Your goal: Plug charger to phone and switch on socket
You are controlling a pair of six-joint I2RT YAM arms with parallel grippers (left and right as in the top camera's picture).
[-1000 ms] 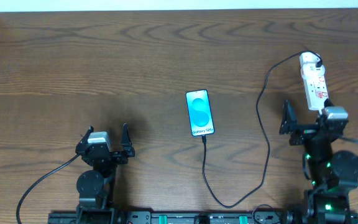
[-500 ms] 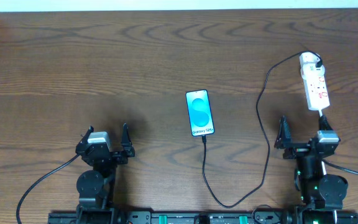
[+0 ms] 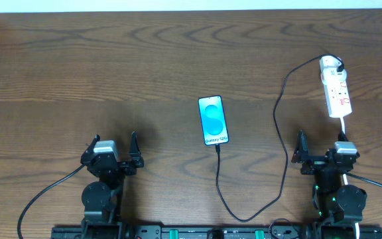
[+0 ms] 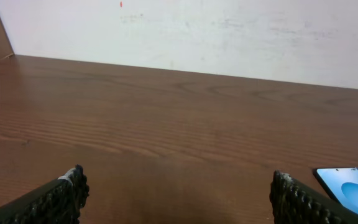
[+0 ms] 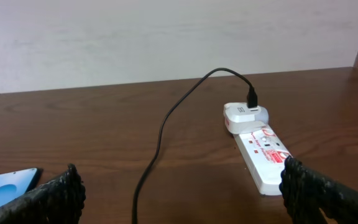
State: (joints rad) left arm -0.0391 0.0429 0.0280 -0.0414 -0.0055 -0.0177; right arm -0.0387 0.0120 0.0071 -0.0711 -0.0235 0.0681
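Phone lay screen-up on the desk, charger ran from the phone's lower edge to the socket right of the phone, left claw gaped empty left of the phone, right claw gaped empty right of it

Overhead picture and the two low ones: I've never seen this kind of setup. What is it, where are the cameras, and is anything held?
These are two robot arms at a wooden table. The overhead view looks straight down; the other two come from a camera on each wrist, looking out between its two fingers. The left gripper and right gripper stand open and hold nothing. On the table lie a phone with a blue screen, a white power strip, and a thin black charger cable running from the phone's near end to the strip. Whether the strip is switched on cannot be told.
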